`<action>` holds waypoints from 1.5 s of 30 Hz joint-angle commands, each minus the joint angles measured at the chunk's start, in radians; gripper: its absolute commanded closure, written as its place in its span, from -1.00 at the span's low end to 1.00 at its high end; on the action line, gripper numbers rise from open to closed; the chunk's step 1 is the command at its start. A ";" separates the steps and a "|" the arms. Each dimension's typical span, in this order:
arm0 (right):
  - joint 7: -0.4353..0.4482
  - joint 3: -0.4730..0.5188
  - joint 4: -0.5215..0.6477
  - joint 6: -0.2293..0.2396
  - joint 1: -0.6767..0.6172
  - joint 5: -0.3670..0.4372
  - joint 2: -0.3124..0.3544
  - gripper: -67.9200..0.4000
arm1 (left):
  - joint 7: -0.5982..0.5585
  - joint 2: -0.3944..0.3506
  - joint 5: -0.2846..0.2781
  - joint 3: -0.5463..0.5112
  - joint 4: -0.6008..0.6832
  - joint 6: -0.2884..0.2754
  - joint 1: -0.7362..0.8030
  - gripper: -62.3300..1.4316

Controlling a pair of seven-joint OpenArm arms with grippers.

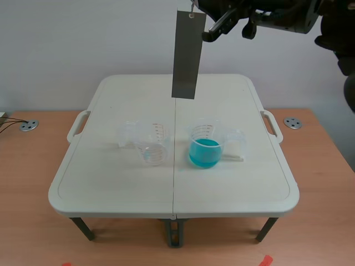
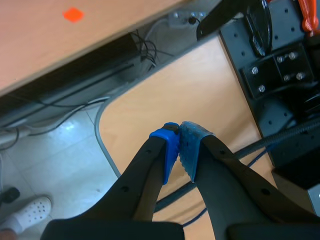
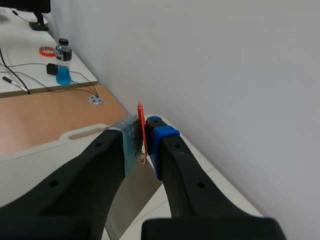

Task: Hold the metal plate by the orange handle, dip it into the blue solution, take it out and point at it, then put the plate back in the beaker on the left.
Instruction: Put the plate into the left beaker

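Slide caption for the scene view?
Right claw holds flat grey metal plate aloft; clear beaker of blue solution stands on white folding table.

The right arm (image 1: 277,14) is raised across the upper right of the scene frame. The right end effector (image 3: 145,137) pinches the orange handle (image 3: 141,125). The left end effector (image 2: 179,135) has its pads pressed together.

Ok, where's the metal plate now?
Scene view: the metal plate hangs from the right claw, high above the table, clear of the blue beaker and the empty beaker.
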 commanded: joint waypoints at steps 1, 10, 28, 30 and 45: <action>0.006 -0.013 0.024 -0.003 0.033 0.010 -0.016 0.95 | -0.014 -0.006 -0.003 -0.007 0.020 -0.003 0.000 0.90; -0.022 -0.063 0.023 -0.003 0.044 -0.032 -0.109 0.95 | -0.010 -0.006 -0.003 -0.007 0.020 -0.003 0.000 0.90; -0.037 -0.142 -0.021 -0.006 0.044 -0.079 -0.199 0.95 | -0.008 0.049 0.051 -0.007 -0.030 0.000 0.038 0.90; -0.036 -0.142 -0.035 -0.006 0.043 -0.079 -0.199 0.95 | -0.008 0.058 0.057 -0.007 -0.046 0.000 0.038 0.90; 0.024 -0.142 -0.098 -0.006 0.043 -0.103 -0.198 0.95 | -0.011 0.060 0.057 -0.007 -0.108 0.000 0.016 0.90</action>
